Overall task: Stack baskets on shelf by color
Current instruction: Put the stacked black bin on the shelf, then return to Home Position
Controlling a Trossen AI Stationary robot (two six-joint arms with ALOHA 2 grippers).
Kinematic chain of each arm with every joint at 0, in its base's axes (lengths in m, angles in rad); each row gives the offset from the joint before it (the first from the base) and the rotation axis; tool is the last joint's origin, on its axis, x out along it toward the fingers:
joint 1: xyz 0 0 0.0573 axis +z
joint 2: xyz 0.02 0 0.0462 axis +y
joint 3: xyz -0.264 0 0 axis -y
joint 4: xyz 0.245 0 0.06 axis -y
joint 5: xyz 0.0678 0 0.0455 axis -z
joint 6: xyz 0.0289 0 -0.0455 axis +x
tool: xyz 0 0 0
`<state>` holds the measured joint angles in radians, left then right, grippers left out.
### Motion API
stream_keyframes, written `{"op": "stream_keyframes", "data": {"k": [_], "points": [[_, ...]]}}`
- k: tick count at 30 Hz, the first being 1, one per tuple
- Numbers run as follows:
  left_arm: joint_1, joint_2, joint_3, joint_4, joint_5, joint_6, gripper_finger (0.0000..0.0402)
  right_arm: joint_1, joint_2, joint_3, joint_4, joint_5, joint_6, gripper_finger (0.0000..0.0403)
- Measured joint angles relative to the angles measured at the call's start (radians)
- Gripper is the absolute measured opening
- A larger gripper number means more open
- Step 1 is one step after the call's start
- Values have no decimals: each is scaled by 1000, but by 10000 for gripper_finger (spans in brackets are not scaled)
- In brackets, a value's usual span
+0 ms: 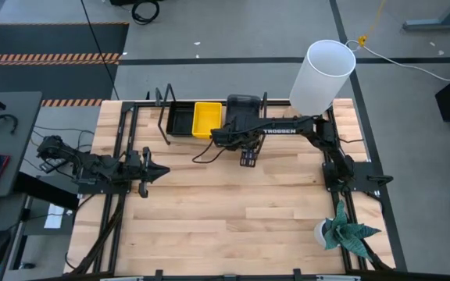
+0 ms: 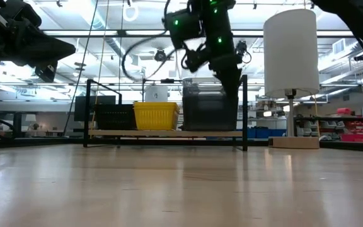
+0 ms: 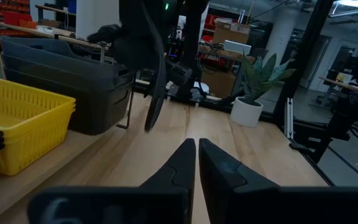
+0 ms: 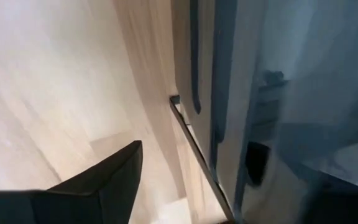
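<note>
Baskets sitting in a row on the shelf (image 1: 209,139): black basket (image 1: 180,121), yellow basket (image 1: 207,119), dark grey basket (image 1: 243,104). Right gripper (image 1: 247,156) hovering just beside the grey one, spread unreadable. Possibly risking a snag on the wire end frame (image 2: 244,112). Left gripper (image 3: 196,163) waiting pressed together, well apart. Grey basket (image 4: 229,74) filling the right half of the right wrist view, blurred.

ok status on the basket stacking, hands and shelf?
Right hand at the dark grey basket on the shelf. Left hand shut, empty, waiting at table left. Black basket and yellow basket shelved. Nothing in the way.
</note>
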<state>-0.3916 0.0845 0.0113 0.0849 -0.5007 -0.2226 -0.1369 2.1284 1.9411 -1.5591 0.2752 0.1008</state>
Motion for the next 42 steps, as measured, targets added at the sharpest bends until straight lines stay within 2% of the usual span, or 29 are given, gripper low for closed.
{"op": "stream_keyframes", "data": {"k": [10,36,39,42], "points": [[0,0,0,0,0,0,35,-10,-162,0,-6,-7,28,294],[0,0,0,0,0,0,26,39,-564,-2,211,-91,31,293],[0,0,0,0,0,0,30,51,-628,-47,262,-90,49,293],[0,0,0,0,0,0,35,51,-716,-156,335,-90,60,293]]}}
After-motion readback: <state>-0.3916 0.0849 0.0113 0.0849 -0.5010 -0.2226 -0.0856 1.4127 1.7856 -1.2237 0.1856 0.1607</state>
